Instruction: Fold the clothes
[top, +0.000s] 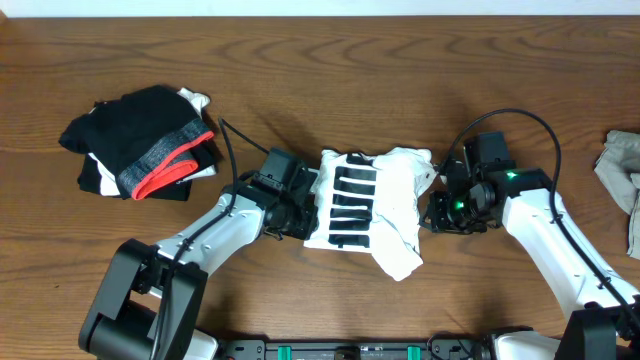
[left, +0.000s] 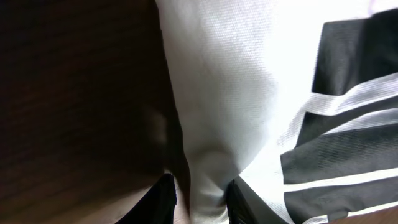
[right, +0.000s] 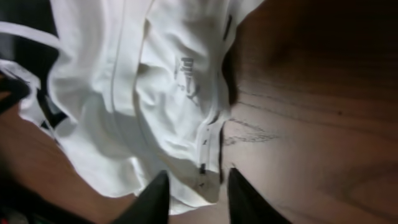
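A white T-shirt (top: 395, 205) of matt, fine-textured knit cloth, its black lettering (top: 352, 205) a flatter, smoother print. The table (top: 400, 70) is brown wood with clear grain and a soft sheen; the black garments (top: 140, 135) are soft, matt cloth.

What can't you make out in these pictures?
- Lettering on the T-shirt: overhead, too small and crumpled to read.
- Small mark on the shirt: right wrist view, blurred.
- Grey cloth: overhead, cut off by the right edge.
- Clothes pile: overhead, the black top pieces hide what lies beneath.
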